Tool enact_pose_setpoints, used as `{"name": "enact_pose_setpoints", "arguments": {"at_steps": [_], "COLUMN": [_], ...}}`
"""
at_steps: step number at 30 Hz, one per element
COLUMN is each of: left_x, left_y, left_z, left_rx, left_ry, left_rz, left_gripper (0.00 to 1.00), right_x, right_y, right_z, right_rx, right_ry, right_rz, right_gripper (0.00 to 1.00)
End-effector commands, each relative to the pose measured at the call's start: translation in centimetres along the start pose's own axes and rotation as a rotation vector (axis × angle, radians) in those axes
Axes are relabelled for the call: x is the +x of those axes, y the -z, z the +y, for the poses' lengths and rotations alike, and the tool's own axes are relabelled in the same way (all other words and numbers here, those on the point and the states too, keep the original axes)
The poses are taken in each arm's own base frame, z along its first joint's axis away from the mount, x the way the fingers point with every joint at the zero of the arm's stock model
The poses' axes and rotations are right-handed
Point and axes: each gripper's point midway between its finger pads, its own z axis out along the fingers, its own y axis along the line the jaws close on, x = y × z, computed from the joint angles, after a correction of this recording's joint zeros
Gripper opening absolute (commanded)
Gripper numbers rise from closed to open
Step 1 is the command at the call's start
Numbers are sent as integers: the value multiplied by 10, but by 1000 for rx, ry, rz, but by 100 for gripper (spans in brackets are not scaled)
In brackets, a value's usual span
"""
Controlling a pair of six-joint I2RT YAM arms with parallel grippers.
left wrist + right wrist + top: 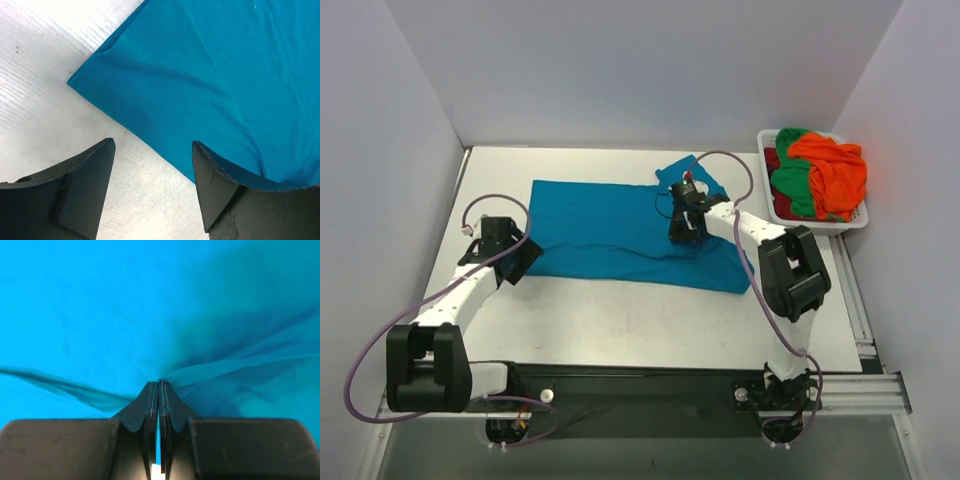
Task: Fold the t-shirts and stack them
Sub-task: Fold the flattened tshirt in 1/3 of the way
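My right gripper (158, 386) is clamped on a pinched fold of the teal t-shirt (100, 315), which lies spread right beneath it; my left gripper (153, 144) stands apart above the shirt's corner

Item one: we record a white table (620, 320) with a matt top and a faint wood grain, which shows in the left wrist view. A black strip (640, 385) runs along its near edge.

Item two, lying directly on the top: one teal t-shirt (610, 230), spread across the far half with its stitched hem toward the left. There we find the corner of the cloth flat on bare white surface. Toward the right the fabric gathers into creases, and one sleeve points to the far right.

Item three: one white basket (855, 222) at the far right corner, near that sleeve but apart from it.
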Motion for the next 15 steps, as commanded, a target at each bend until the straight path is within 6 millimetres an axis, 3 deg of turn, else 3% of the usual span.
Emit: {"name": "enact_pose_setpoints", "arguments": {"at_steps": [1, 10, 13, 15], "left_x": [-4, 7, 8, 9], "left_y": [6, 6, 7, 7], "left_z": [-11, -4, -3, -3], "left_rx": [52, 45, 47, 50], "left_ry": [-23, -38, -40, -41], "left_rz": [-22, 4, 7, 8], "left_gripper": [74, 73, 74, 74], "right_x": [-14, -40, -44, -48], "right_y": [-1, -22, -24, -21], "right_z": [-2, 20, 27, 29], "right_rx": [34, -2, -32, -39], "right_ry": [36, 115, 160, 196], "right_rz": [9, -7, -5, -18], "right_gripper": [0, 9, 19, 34]}}
